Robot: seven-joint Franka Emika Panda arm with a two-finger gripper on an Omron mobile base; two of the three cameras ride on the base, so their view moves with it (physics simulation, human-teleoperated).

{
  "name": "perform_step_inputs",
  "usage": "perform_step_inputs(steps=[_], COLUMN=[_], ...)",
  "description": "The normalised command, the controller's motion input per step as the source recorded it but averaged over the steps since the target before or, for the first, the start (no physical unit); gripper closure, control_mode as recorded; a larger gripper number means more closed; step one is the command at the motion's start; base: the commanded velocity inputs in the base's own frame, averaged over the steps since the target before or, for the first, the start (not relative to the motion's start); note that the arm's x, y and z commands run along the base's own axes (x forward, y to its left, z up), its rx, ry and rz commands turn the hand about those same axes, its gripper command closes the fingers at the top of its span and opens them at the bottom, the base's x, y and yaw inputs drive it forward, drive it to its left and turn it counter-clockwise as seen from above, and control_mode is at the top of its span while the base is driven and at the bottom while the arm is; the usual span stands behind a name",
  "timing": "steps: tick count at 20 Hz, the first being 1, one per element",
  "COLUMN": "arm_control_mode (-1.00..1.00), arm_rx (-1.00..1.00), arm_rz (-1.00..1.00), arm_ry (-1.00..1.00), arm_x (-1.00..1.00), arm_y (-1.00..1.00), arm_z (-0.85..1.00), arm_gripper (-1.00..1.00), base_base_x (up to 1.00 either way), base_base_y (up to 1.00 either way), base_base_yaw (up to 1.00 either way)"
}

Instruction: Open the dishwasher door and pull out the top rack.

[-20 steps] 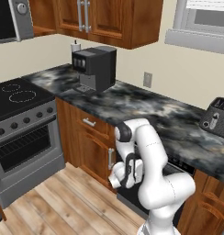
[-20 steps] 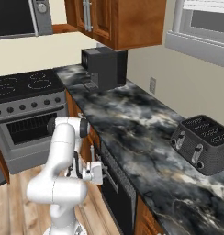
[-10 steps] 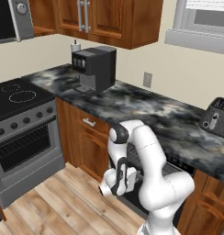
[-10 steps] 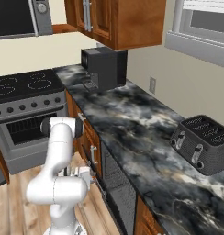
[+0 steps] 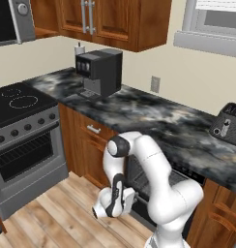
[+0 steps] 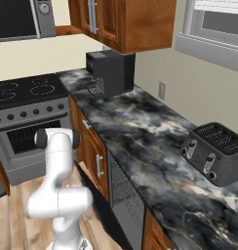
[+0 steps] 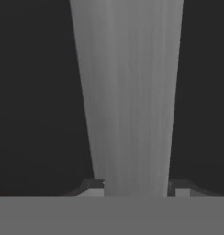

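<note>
Clamping the grey bar handle (image 7: 130, 101) between its two dark fingertips (image 7: 92, 186), the gripper (image 7: 136, 187) sat low in front of the dishwasher, down near the wooden floor (image 5: 57, 213). In the hand view the bar ran straight up between the tips, with the black face of the dishwasher door (image 7: 36, 101) on either side of it. From the left base view the hand (image 5: 112, 203) hung at the end of the white arm (image 5: 144, 160), and the door appeared swung well down from the opening (image 5: 154, 181), though the arm covered most of it and its exact angle was hard to read. From the right base view the dark door (image 6: 99, 207) showed as a strip reaching out from the cabinet front toward the floor. Inside the opening, grey wires of the top rack (image 6: 123, 193) formed a grid that seemed to sit within the cavity.

A black-and-grey marbled counter (image 5: 154, 116) ran along the cream wall, carrying a black coffee machine (image 5: 98, 72) toward the stove end and a dark toaster (image 6: 216, 154) toward the window (image 5: 216, 22). A grey oven (image 5: 25, 145) with a black cooktop stood just beside the brown wooden cabinets (image 5: 91, 140). More wooden cabinets (image 5: 105, 19) hung overhead, and an outlet (image 5: 154, 84) sat on the wall above the counter.
</note>
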Motion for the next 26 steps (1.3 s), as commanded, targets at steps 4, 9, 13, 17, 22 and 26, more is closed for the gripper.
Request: perform_step_inputs(steps=[4, 9, 13, 17, 22, 26], arm_control_mode=[-1.00, -1.00, -1.00, -1.00, -1.00, -1.00], arm_rx=[0.00, 0.00, 0.00, 0.00, 0.00, 0.00], arm_rz=[0.00, 0.00, 0.00, 0.00, 0.00, 0.00], arm_ry=[0.00, 0.00, 0.00, 0.00, -0.01, -0.24], arm_x=[-0.47, -0.42, -0.38, -0.37, -0.40, -0.50], arm_y=[0.84, 0.86, 0.82, 0.78, 0.72, 0.21], arm_z=[-0.43, -0.47, -0.50, -0.54, -0.34, 0.76], arm_gripper=[1.00, 1.00, 1.00, 1.00, -1.00, -1.00], base_base_x=[0.00, 0.00, 0.00, 0.00, 0.00, 0.00], base_base_y=[0.00, 0.00, 0.00, 0.00, 0.00, 0.00], base_base_yaw=[0.00, 0.00, 0.00, 0.00, 0.00, 0.00])
